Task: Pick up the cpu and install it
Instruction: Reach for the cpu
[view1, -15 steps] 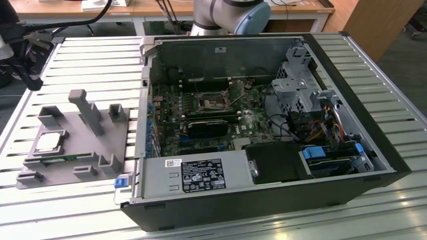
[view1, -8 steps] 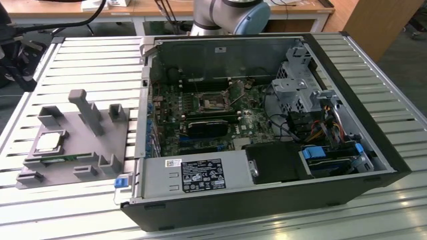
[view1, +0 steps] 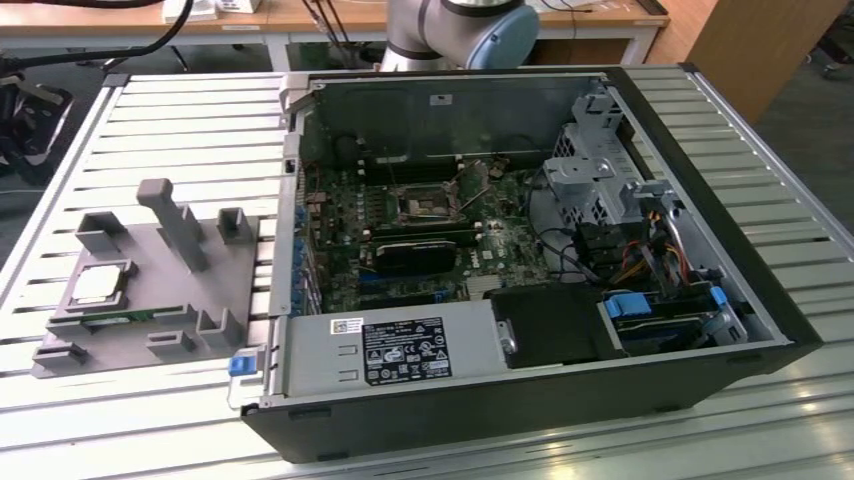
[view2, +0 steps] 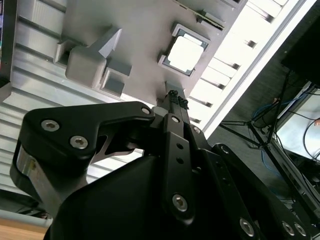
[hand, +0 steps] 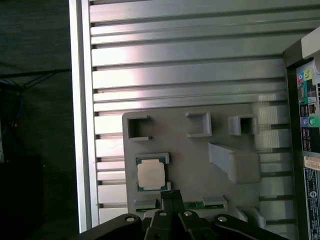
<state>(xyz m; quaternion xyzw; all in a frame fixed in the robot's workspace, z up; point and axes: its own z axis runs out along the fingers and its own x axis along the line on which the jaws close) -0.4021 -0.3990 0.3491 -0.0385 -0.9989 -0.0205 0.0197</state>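
Worktop: slatted aluminium, ribs running across. Two items stand on it, logged below.

1. The open black tower computer case lies on its side with the panel off. Inside we see the green motherboard. The black square socket with a metal frame sits near the board's middle.

2. The flat grey plastic fixture plate carries upright posts and small walled pockets. It sits just beside the case, on the exterior view's left.

Task item: the cpu, a small flat square chip with a shiny silver top and a green rim. It lies face up in a shallow square pocket of the grey plate, at the end farthest from the case. It shows in both wrist views, level in its pocket with nothing resting on it. It is well apart from the socket.

A long thin green memory stick stands on edge in a slot along the plate's border, close to the chip's pocket.

The black pincer is over the grey plate. Its tips are well above the plate. In the first wrist view the two fingertips lie side by side with no gap, so we record it as closed and gripping nothing. The second wrist view shows the tips short of the chip, not touching it. We cannot tell its exact height above the plate.

The grey and blue arm base stands behind the case.
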